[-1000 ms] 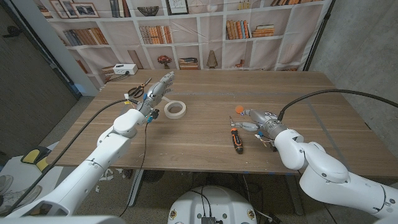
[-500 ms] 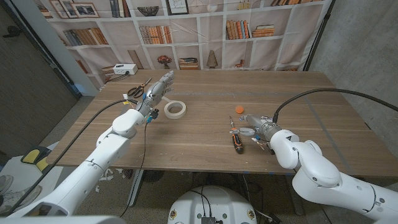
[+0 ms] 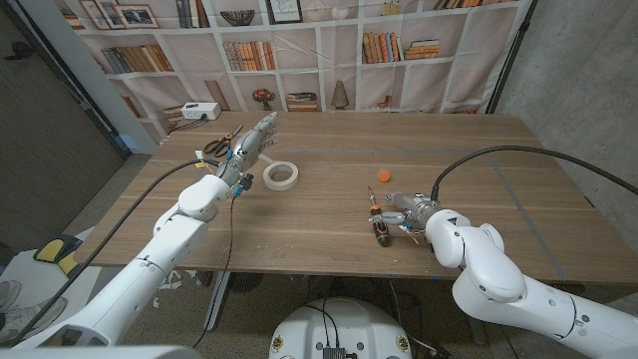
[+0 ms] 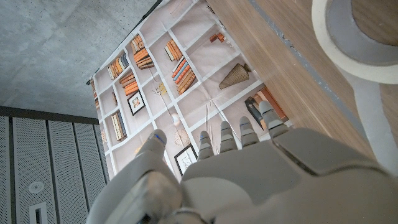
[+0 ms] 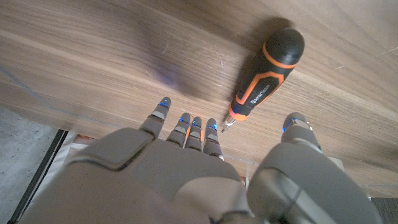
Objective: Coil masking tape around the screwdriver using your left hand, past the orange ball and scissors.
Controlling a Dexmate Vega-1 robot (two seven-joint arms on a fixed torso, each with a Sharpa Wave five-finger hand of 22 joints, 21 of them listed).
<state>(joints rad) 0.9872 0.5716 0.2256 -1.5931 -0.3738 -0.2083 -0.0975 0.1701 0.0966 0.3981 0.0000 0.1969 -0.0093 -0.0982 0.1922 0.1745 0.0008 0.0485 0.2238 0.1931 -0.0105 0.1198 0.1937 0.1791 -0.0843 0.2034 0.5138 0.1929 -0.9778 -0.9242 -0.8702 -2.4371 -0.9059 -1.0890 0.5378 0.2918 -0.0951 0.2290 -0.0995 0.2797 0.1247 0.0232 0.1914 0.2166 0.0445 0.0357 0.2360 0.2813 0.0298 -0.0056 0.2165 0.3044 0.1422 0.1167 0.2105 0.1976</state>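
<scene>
– Where are the robot hands?
– The left robot hand (image 3: 251, 146) is at upper left over the surface (image 3: 329, 170), holding nothing, beside the masking tape (image 3: 281, 176). The right robot hand (image 3: 402, 212) is spread, just above the screwdriver (image 3: 378, 224).
– And the small things?
– Scissors (image 3: 223, 143) upper left, orange ball (image 3: 384, 176) in the middle.

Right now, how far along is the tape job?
Nothing is done yet: the tape roll lies flat on the table, apart from the screwdriver. In hand: the right robot hand is at the screwdriver, fingers spread, not gripping. The left robot hand hovers open beside the roll. Grasping and wrapping remain.
</scene>
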